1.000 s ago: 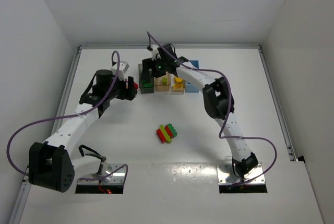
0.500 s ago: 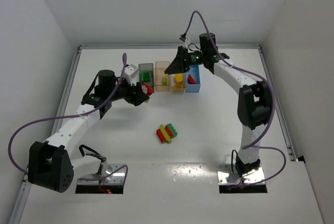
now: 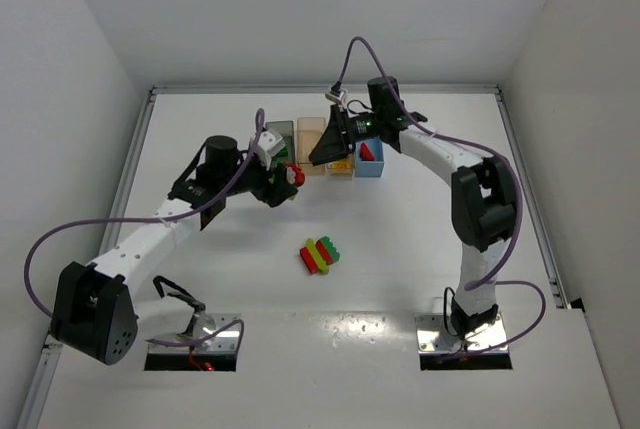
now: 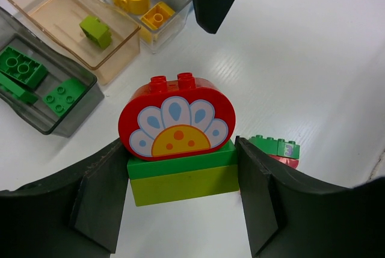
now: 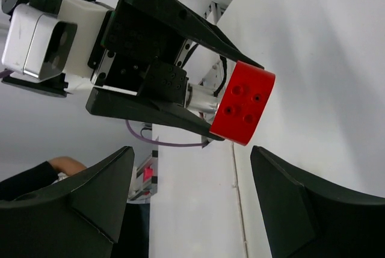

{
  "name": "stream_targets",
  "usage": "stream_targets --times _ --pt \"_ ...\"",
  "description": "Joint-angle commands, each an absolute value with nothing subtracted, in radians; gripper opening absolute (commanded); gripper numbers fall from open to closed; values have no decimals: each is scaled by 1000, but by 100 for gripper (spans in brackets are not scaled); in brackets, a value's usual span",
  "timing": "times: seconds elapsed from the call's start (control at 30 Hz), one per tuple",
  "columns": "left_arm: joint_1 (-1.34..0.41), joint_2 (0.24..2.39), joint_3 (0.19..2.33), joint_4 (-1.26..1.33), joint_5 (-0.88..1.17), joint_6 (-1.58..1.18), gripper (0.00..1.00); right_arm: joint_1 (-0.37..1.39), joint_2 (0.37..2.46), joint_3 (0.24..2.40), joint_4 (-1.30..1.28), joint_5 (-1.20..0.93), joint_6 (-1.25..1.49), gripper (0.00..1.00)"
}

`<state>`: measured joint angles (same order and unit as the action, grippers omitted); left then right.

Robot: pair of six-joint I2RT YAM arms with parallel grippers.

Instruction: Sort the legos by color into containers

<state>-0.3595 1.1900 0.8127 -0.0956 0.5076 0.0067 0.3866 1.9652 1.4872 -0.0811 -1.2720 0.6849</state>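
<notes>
My left gripper (image 3: pixel 287 177) is shut on a stack of legos (image 4: pixel 178 150): a red flower brick on a dark green one on a lime one. It holds the stack in the air just in front of the containers. My right gripper (image 3: pixel 322 152) is open and empty, pointing at that stack from over the bins; its wrist view shows the red brick's studded top. The dark grey bin (image 4: pixel 77 113) holds green bricks, the tan bin (image 4: pixel 117 44) a lime one, the clear bin (image 4: pixel 169 26) yellow ones, the blue bin (image 3: pixel 372 167) a red one.
Another stuck-together pile of red, yellow and green legos (image 3: pixel 321 255) lies mid-table, in front of both arms. The four bins stand in a row near the back wall. The right arm's purple cable (image 3: pixel 350 49) loops above the bins.
The left gripper has carried its stack rightward, toward the bins' front. The right gripper swung up off the bins and now points back toward the left gripper.
</notes>
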Motion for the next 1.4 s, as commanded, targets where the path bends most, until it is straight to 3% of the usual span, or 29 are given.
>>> stream_targets --times 0.0,0.43,0.57,0.6,0.63,0.7,0.73,0.83,1.23,1.37 --pt "-394 1192 876 -37 502 34 5 383 1982 1525 -54 -1287 698 78" --pt "-460 1255 963 -37 474 52 5 411 2022 1548 -110 -1243 640 78" --pt "-471 1275 974 -37 465 61 5 420 2031 1557 -120 -1243 627 71" --pt "-471 1275 974 -46 465 61 5 420 2031 1566 -120 -1243 615 66" --pt "-471 1285 974 -46 465 61 5 420 2031 1566 -133 -1243 600 50" --pt "-471 1285 974 -46 456 61 5 420 2031 1566 -147 -1243 586 34" --pt "-471 1295 974 -46 456 61 5 420 2031 1566 -147 -1243 586 17" --pt "-471 1295 974 -46 456 61 5 420 2019 1555 -181 -1224 539 0" --pt "-471 1249 834 -66 443 61 5 220 1890 1565 -376 -1007 307 0" --pt "-471 1249 834 -66 431 61 5 160 1899 1588 -442 -731 186 0"
